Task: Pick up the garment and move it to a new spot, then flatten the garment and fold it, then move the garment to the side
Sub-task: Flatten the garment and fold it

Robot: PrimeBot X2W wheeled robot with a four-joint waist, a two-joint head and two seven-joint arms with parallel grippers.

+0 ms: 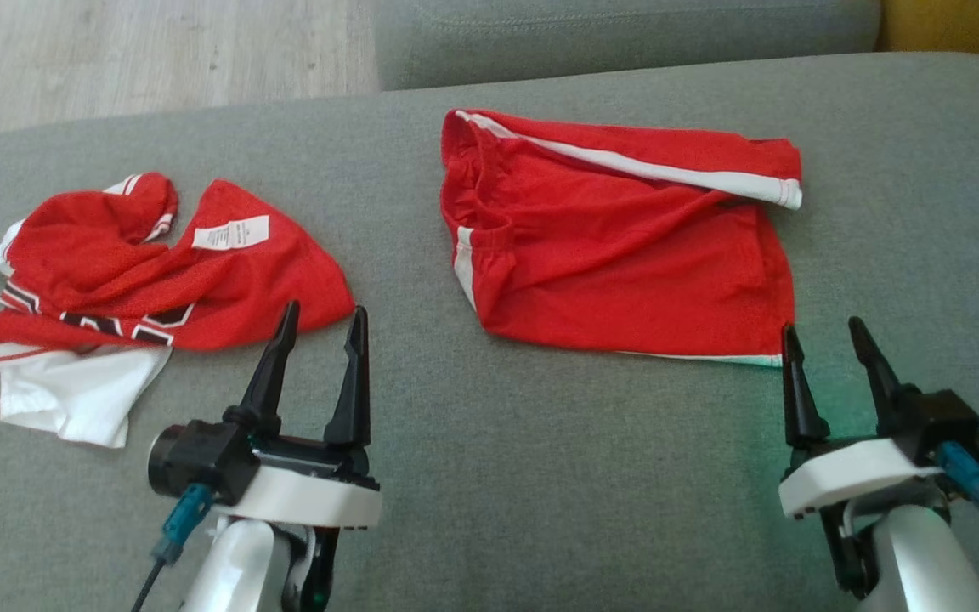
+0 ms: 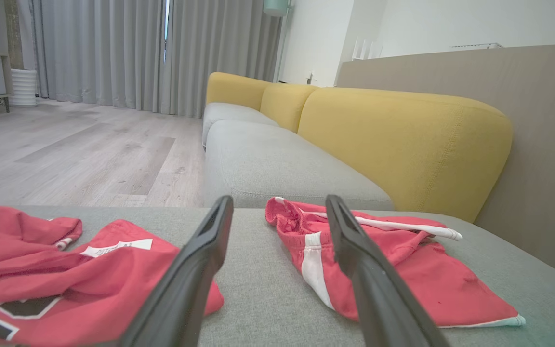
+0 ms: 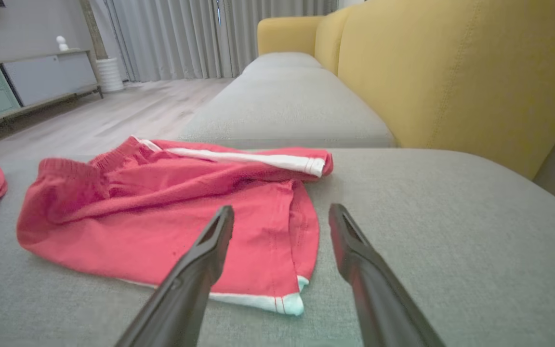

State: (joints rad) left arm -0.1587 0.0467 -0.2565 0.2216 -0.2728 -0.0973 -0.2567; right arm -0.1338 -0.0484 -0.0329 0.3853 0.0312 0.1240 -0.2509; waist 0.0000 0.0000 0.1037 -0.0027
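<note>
Starting at the left end effector: released, both dark fingers spread, grasping nothing, tips poised by the near right corner of a crumpled red jersey. Same at the right end effector: released, empty, one fingertip right at the near hem corner of the red shorts; touching or not, impossible to tell.

Moving outward to the shorts: lying mostly flat on the grey sofa cushion, right of centre in the head view, long axis running side to side, elastic waistband pointing to the robot's left, leg openings to its right. Along the far edge, a white side stripe; far leg creased and folded partly over the near one.

Further left, well apart from the shorts, the jersey bunched in a heap, white care label facing up, white fabric spilling out at the near side.

Beyond the cushion, a yellow backrest and pale wood floor.
</note>
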